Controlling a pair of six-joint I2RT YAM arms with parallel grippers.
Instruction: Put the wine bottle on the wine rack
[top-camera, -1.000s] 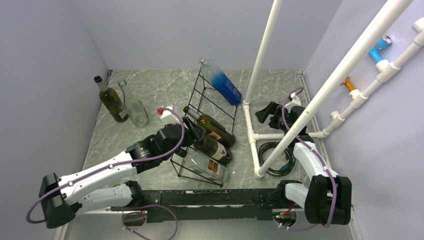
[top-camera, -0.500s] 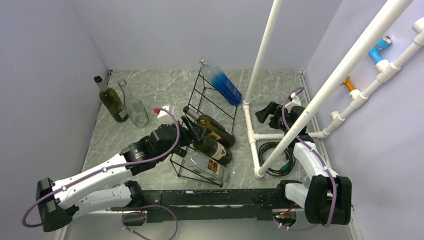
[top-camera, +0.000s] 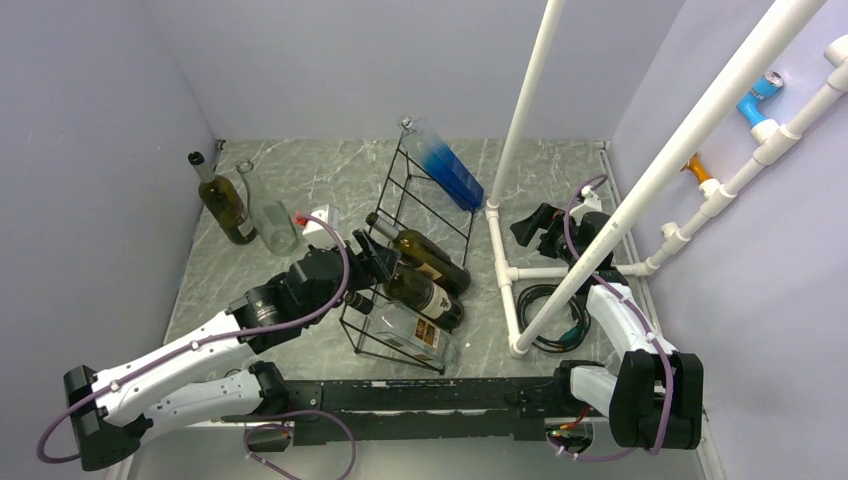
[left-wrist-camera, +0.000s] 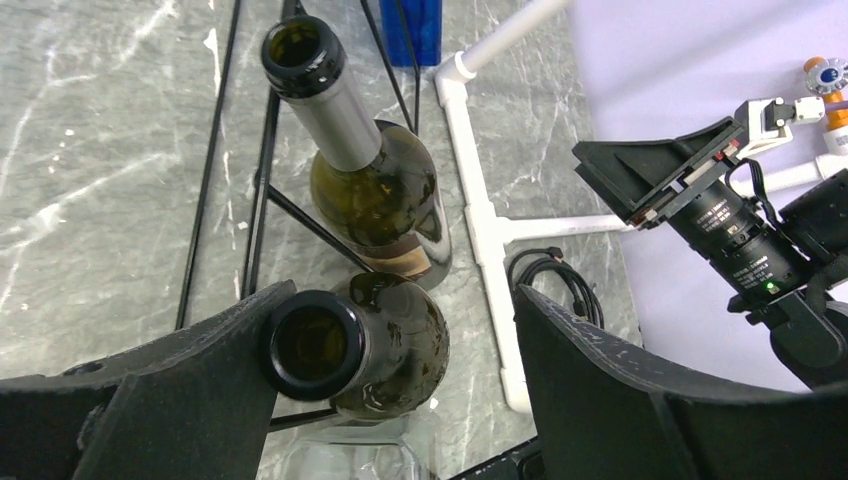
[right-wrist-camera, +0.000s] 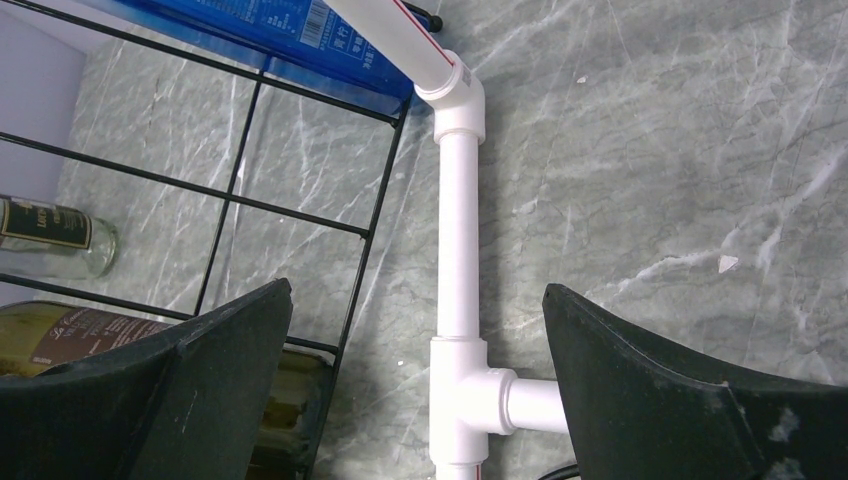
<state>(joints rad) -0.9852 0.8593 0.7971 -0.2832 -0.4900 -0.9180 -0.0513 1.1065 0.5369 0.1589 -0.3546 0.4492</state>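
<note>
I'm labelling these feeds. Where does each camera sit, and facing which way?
Top external: above and behind both arms, which show whole, looking down on the wine rack.
Left wrist: faces racked dark bottles, framed by the open left gripper.
Right wrist: looks down on white pipe, framed by the open right gripper.
Shared: rack, pipe.

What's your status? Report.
Left gripper open around wine bottle neck. Right gripper open over white pipe. Bottle lies in wine rack. Nothing in the way.
</note>
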